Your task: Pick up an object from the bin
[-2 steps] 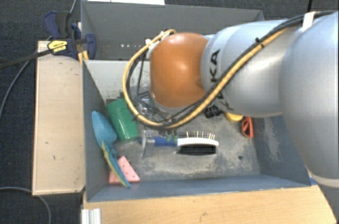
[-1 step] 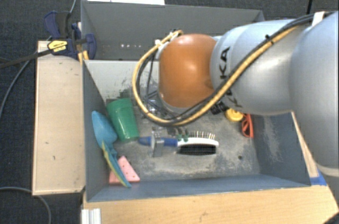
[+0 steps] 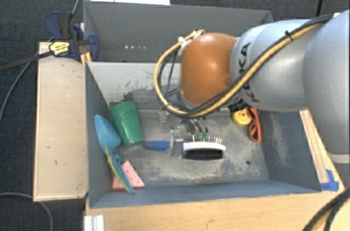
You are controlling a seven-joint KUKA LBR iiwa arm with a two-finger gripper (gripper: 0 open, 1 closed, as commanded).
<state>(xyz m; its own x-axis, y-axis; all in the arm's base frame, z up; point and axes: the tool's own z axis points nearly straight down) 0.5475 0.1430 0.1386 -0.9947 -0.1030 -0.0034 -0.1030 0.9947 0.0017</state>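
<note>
Your gripper sits low in the middle of the bin, under the arm's orange cover. That cover and the cables hide most of it, so you cannot tell whether the jaws stand wide or narrow, and nothing can be confirmed between them.

The nearest item is a white-backed brush with black bristles. It lies flat on the floor, just beside the gripper on the near side and slightly toward the arm. Contact between the two cannot be made out.

A small blue piece lies just to the other side. Beyond it are a green cup, a light blue scoop and a pink block along the left wall. A yellow object and an orange piece lie under the arm.
</note>
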